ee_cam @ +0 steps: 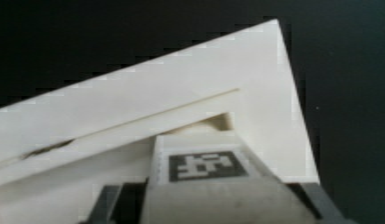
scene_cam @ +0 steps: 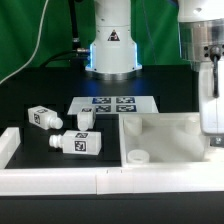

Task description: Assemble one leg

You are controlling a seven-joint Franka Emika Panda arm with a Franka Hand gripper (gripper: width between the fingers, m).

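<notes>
In the wrist view my gripper is shut on a leg, a stubby white peg with a black-and-white tag facing the camera. The dark fingers press on both its sides. It stands in a corner of the big white tray-like panel. In the exterior view the gripper is at the right edge, above the panel's right side. Three more legs lie on the black table at the exterior view's left: one, another, and a third.
The marker board lies in front of the robot base. A round socket shows in the panel's near corner. White rails run along the front and left of the workspace.
</notes>
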